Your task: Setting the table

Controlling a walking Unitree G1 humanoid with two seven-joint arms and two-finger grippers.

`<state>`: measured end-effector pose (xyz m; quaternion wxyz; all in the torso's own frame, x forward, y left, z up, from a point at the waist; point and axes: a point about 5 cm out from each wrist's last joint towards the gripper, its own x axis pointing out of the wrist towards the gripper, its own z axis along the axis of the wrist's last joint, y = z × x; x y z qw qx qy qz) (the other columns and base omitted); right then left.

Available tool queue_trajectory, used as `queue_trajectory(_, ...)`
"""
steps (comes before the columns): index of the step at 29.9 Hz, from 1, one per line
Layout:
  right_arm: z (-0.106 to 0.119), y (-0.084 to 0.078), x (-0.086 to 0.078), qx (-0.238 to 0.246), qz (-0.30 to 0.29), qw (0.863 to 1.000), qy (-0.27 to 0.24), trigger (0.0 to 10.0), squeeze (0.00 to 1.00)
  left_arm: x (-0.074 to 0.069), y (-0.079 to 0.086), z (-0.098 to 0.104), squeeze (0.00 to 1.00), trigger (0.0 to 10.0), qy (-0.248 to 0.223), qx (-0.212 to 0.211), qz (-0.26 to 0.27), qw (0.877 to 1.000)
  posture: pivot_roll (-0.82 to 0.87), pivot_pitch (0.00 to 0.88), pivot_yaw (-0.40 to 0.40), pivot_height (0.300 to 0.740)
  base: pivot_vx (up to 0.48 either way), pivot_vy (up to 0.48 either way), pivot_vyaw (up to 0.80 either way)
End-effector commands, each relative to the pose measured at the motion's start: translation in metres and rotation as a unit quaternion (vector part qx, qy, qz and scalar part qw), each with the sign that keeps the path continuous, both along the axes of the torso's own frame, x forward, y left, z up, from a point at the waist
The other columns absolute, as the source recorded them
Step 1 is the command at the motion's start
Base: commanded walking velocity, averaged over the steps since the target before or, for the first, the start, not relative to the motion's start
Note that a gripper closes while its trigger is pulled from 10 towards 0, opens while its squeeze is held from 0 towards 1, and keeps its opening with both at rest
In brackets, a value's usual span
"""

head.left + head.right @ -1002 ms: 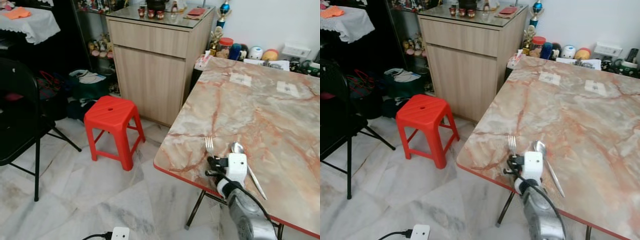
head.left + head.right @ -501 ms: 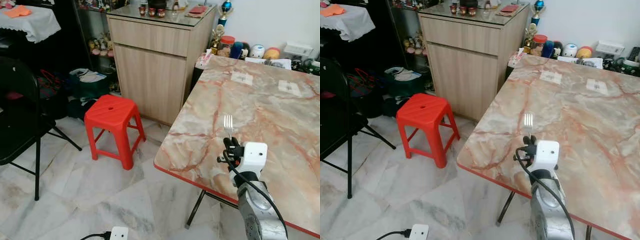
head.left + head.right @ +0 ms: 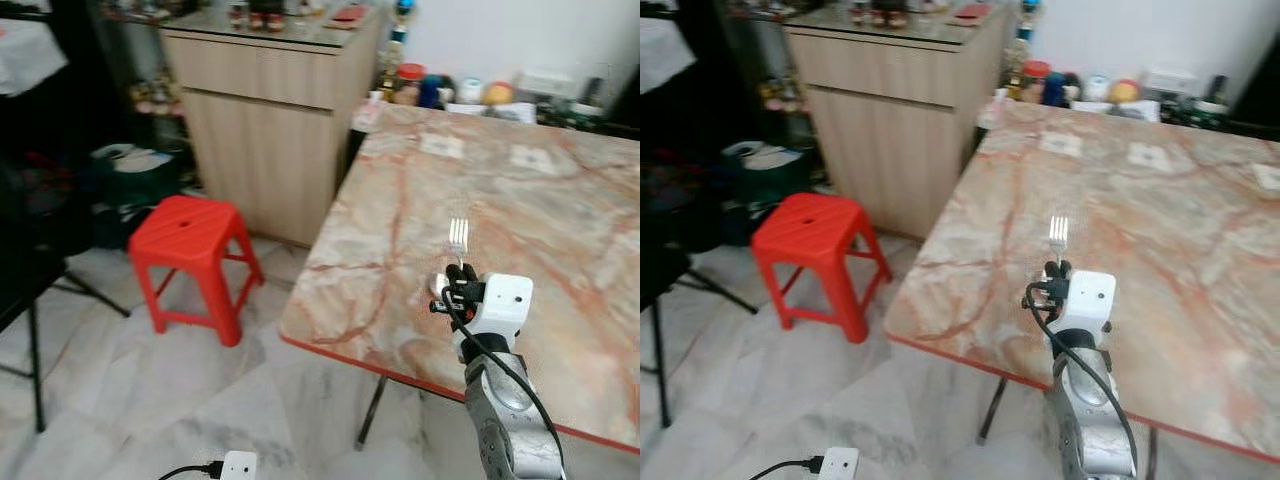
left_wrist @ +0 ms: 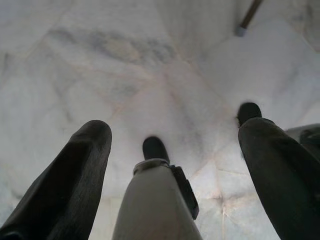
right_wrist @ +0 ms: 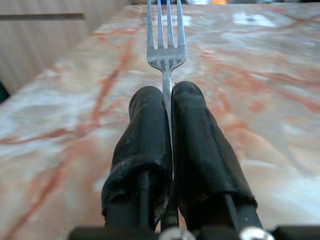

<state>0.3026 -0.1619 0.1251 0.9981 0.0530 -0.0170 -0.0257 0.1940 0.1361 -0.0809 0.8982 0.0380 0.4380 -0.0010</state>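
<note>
A silver fork (image 3: pixel 458 238) is held level, prongs forward, above the near left part of the marble table (image 3: pixel 520 210). My right gripper (image 3: pixel 459 282) is shut on its handle. In the right wrist view the two black fingers (image 5: pixel 145 125) pinch the handle, with the fork's head (image 5: pixel 166 30) sticking out past them over the tabletop. A grey bit beside the gripper (image 3: pixel 437 284) may be the spoon's bowl; the rest is hidden behind the wrist. My left gripper (image 4: pixel 172 122) hangs over the floor with its fingers wide apart, empty.
A red plastic stool (image 3: pixel 185 230) stands left of the table, before a wooden cabinet (image 3: pixel 265 100). A black chair (image 3: pixel 20 290) is at far left. The white housing on my left arm shows over the floor. Jars and clutter (image 3: pixel 470 92) line the table's far edge.
My right gripper has lifted the fork off the table, where it lay beside a spoon, and holds it about level, pointing forward. The camera has turned, shifting the scene leftward.
</note>
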Motion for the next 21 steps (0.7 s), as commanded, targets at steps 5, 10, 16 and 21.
queue_trajectory(5, 0.0057, -0.0018, 0.0023, -0.002, -0.009, 1.0, -0.008, 10.0, 0.0, -0.0054, -0.0008, -0.003, 0.0, 10.0, 0.012, 0.01, -0.008, 1.0, 0.01, 0.091, -0.025, 0.74, 0.0, 0.0, -0.78)
queue_trajectory(10, 0.007, -0.0023, 0.003, -0.001, -0.015, 1.0, -0.012, 10.0, 0.0, -0.0053, -0.001, -0.0029, 0.0, 10.0, 0.012, 0.009, -0.009, 1.0, 0.0, 0.089, -0.026, 0.74, 0.0, -0.244, 0.0)
queue_trajectory(16, 0.0087, 0.0011, 0.0056, 0.001, -0.014, 1.0, -0.017, 10.0, 0.0, -0.0053, -0.0009, -0.0029, 0.0, 10.0, 0.01, 0.01, -0.008, 1.0, 0.01, 0.085, -0.028, 0.74, 0.0, -0.249, 0.0)
queue_trajectory(21, 0.0092, 0.0001, 0.008, 0.009, -0.019, 1.0, -0.014, 10.0, 0.0, -0.0056, -0.0008, -0.003, 0.0, 10.0, 0.01, 0.012, -0.01, 1.0, 0.01, 0.08, -0.028, 0.74, 0.0, -0.25, 0.0)
